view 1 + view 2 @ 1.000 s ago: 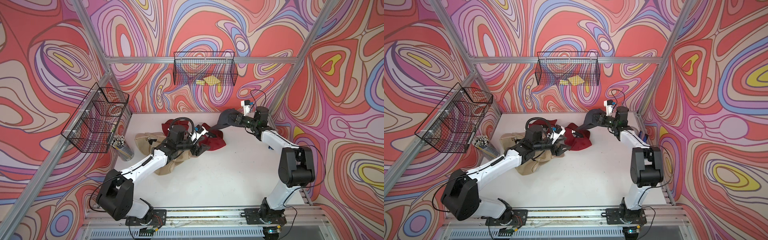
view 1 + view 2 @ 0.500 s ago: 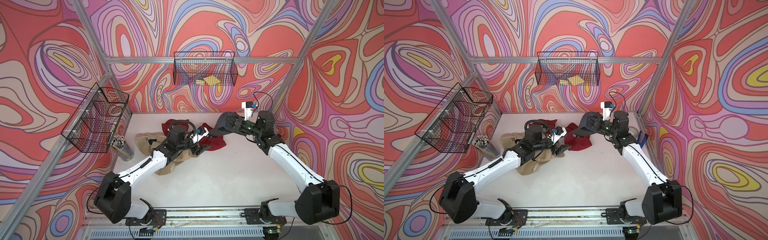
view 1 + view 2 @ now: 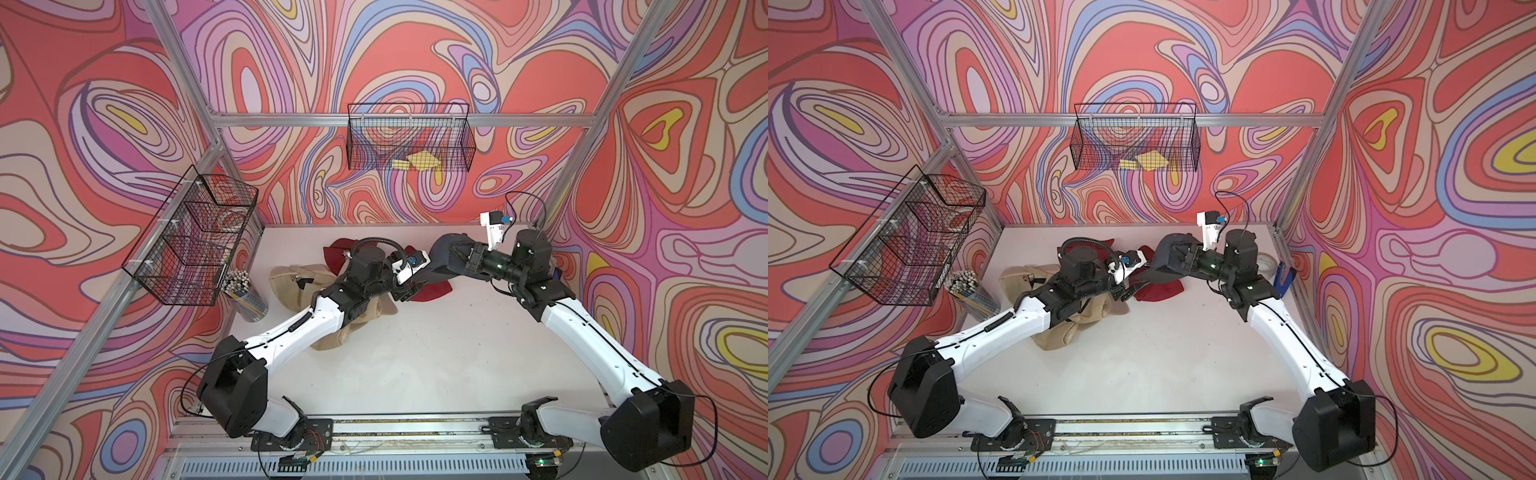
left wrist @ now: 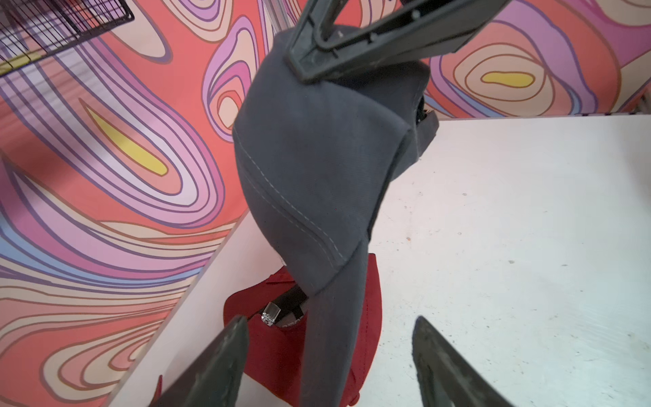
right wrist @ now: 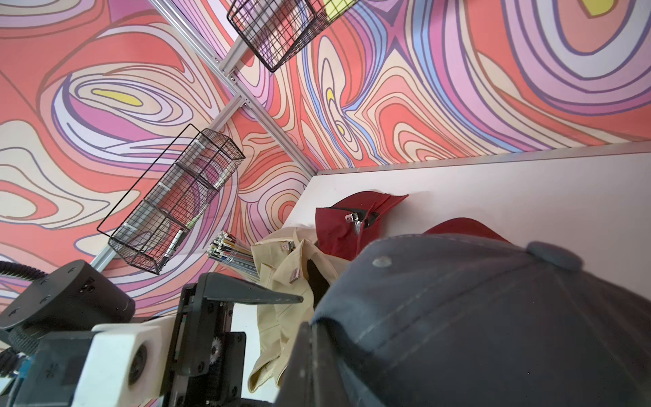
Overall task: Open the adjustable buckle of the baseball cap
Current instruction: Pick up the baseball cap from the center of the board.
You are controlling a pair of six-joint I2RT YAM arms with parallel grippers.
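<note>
Your right pincer (image 4: 303, 65) pinches grey cap (image 4: 317, 158) shut. Left pincer (image 4: 329, 320) wide open, empty. Turn cap till buckle faces you, then grab.

Illumination: bright, even, diffuse; shadows on the white bench (image 3: 436, 353) are faint. Both top views are sharp. Wrist views bend at the edges; near fingers (image 4: 215, 366) blur.
</note>
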